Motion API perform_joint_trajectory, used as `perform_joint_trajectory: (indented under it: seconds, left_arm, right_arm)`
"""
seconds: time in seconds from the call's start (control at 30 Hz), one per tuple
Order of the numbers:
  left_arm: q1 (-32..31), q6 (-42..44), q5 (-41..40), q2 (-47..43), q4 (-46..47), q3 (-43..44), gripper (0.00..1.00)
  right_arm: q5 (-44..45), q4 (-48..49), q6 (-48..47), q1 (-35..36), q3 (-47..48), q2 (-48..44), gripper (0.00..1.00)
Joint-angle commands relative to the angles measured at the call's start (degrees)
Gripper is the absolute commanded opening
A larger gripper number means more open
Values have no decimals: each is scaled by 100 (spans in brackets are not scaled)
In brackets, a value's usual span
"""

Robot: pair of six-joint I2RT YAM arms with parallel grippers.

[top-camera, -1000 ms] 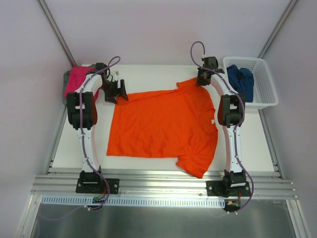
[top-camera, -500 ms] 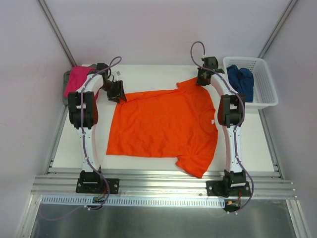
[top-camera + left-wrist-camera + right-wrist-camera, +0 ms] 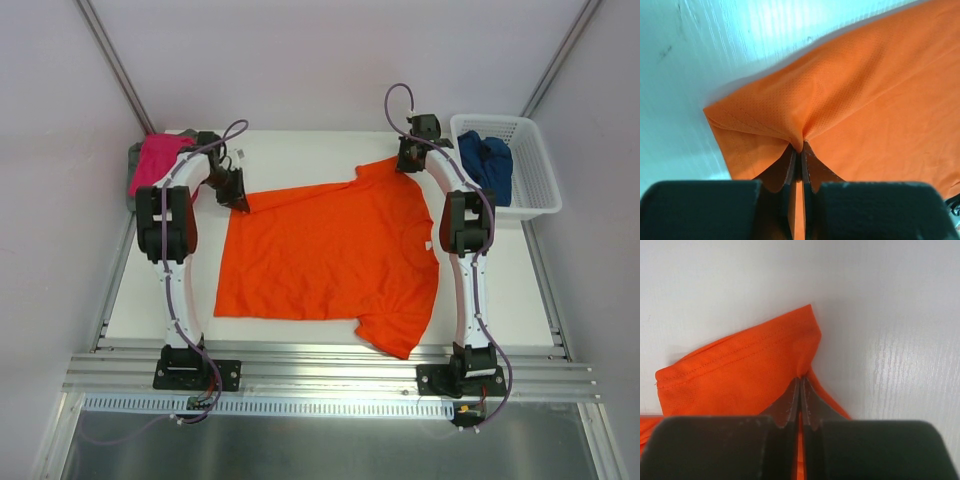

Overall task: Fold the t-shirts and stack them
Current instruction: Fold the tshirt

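White table (image 3: pixel 300 150), orange t-shirt (image 3: pixel 330 250) spread flat just left of the basket (image 3: pixel 535 190).
Its long axis runs across the table, collar toward the basket, hem away from it. The left gripper (image 3: pixel 238 198) pinches the far hem corner; the right gripper (image 3: pixel 408 166), nearer the basket, is clamped on the far sleeve.

Four t-shirts (image 3: pixel 330 250) (image 3: pixel 158 158) (image 3: pixel 133 172) (image 3: pixel 487 160), one basket (image 3: pixel 538 190), two arms (image 3: pixel 175 220) (image 3: pixel 466 228)
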Motion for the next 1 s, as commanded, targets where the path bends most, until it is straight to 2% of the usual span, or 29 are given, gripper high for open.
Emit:
perform_joint_trajectory:
  seconds: [0.0,0.57,0.97]
  left_arm:
    - [-18,74,-144,-703,-84,-128,0]
    - [34,110,-30,-1275,-137,-128,0]
    - [315,74,638,-1337,-234,-103,0]
  right_arm:
    - [-72,-70,-110,-76,-48,-669,0]
    - [-388,-228,-243,-366,-1111,-2338,1]
    - [-714,-553,-31,-208,-3062,-3579,1]
